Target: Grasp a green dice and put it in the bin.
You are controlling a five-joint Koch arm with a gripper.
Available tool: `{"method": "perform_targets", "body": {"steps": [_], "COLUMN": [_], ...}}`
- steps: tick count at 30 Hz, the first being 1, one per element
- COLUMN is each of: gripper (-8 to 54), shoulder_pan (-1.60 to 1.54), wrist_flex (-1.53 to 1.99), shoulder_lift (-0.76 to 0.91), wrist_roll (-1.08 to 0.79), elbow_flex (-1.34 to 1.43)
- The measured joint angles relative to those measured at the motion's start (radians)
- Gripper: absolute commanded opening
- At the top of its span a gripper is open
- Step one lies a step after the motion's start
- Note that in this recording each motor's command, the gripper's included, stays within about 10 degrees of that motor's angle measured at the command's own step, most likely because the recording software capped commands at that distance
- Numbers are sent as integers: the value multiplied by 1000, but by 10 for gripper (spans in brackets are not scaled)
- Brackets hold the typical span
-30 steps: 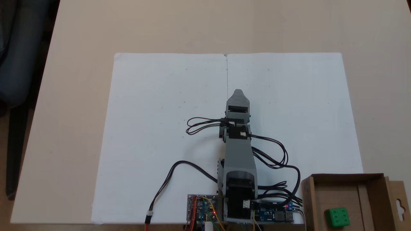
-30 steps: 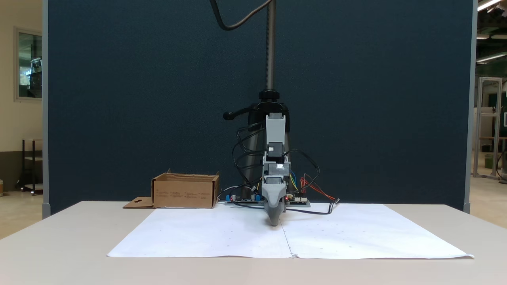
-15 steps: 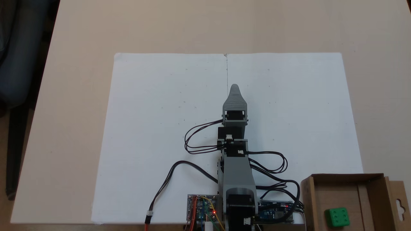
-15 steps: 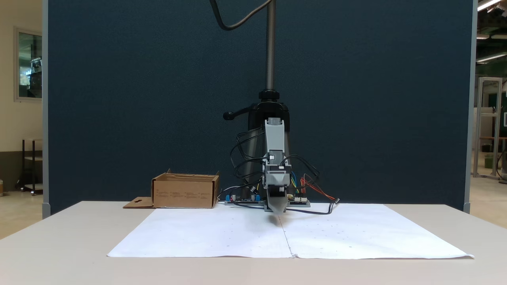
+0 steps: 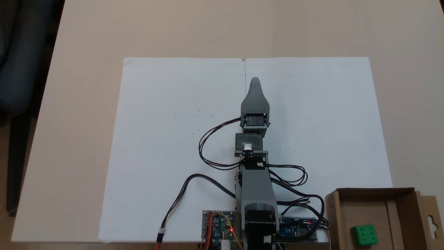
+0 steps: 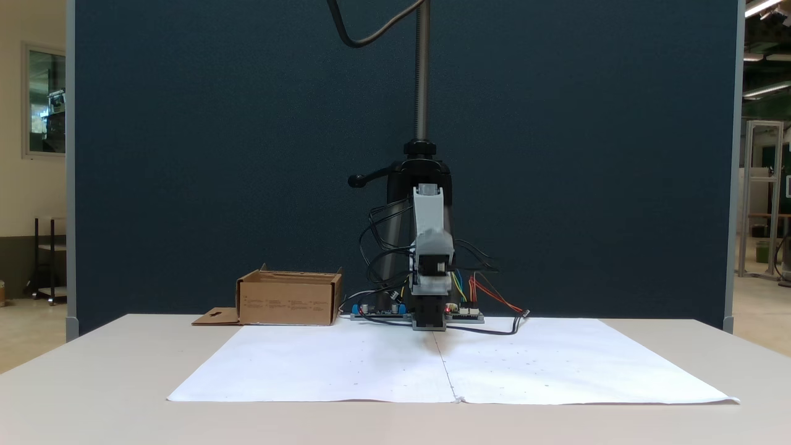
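Observation:
The green dice point(image 5: 364, 235) lies inside the bin point(image 5: 374, 191), a brown cardboard box at the lower right of a fixed view. In another fixed view the bin point(image 6: 288, 300) stands at the left behind the paper, and its walls hide the dice. The grey arm stretches out from its base along the seam of the paper. My gripper point(image 5: 255, 82) is far from the bin and holds nothing that I can see. From the front my gripper point(image 6: 431, 313) points at the camera just above the paper. Its jaws lie one over the other, so their gap is hidden.
Two white paper sheets point(image 5: 173, 139) cover the middle of the beige table point(image 5: 86, 41). Circuit boards point(image 5: 218, 225) and loose black cables point(image 5: 208, 149) sit around the arm's base. A stand pole point(image 6: 422, 74) rises behind the arm before a dark blue partition point(image 6: 216, 154).
The gripper has risen from pointing down at the paper and now reaches out level, farther from the base. The dice and the bin have stayed put.

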Motion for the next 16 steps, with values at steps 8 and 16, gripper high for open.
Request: {"method": "perform_targets", "body": {"steps": [8,16], "gripper": [446,446], "shoulder_pan": [-2,-2], "wrist_flex": [-225,-308], "shoulder_lift": [0,0], "wrist_roll": [-6,-6], "elbow_flex": [0,0]}}
